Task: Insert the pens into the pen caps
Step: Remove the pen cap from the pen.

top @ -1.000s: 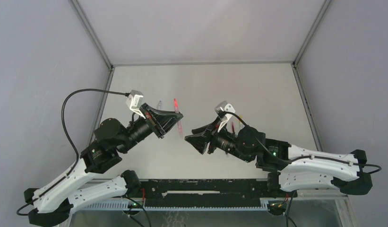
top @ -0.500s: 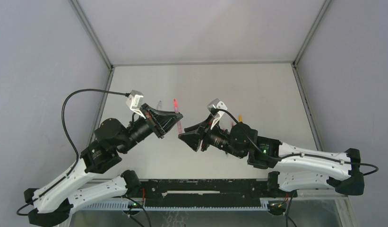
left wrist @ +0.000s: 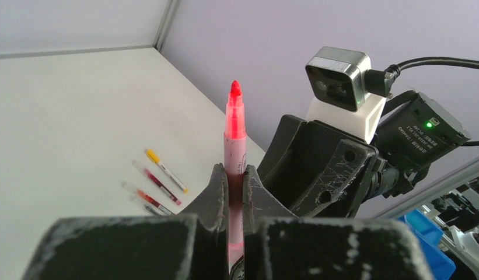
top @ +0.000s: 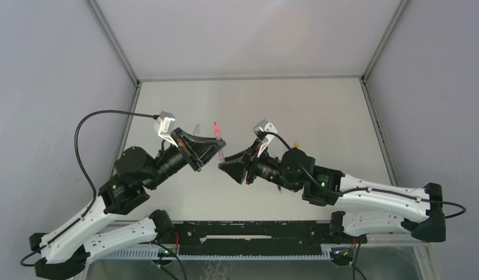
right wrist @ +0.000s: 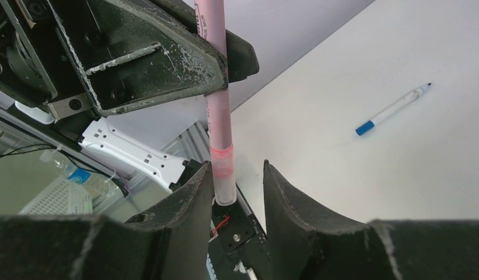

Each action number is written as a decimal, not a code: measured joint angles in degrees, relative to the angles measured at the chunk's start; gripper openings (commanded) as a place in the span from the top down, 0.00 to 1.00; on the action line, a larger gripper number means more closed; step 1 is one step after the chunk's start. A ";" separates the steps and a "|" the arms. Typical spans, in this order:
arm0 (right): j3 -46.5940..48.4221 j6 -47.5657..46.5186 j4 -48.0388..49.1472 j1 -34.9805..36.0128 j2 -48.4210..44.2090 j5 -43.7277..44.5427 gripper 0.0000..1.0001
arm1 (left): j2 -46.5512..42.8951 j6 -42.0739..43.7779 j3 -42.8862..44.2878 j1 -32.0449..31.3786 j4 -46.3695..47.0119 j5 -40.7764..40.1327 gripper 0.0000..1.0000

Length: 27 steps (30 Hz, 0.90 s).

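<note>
White arm shells (top: 383, 198), black joints (top: 132, 161), black cables (left wrist: 441, 60), scuffed black pincer fingers (left wrist: 215, 195).

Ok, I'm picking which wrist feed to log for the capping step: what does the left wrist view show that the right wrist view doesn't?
Only the left wrist view: the pink pen with its red tip pointing up, several loose pens lying on the table, and the right arm's wrist camera.
Only the right wrist view: that pen's lower end between the fingers of the open right gripper, and a blue pen lying alone.
Both: the pink pen clamped in the shut left gripper.
</note>
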 measured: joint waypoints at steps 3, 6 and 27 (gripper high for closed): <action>0.00 0.00 0.46 -0.17 0.07 -0.44 0.57 | 0.00 -0.09 -0.09 0.00 0.37 0.15 1.00; 0.00 0.02 0.98 -0.42 0.07 -0.83 0.58 | 0.00 -0.13 -0.09 0.00 0.70 0.42 1.00; 0.61 0.55 -2.91 1.73 1.42 -0.04 1.00 | -1.79 -2.10 -3.56 -0.07 0.44 -1.73 1.00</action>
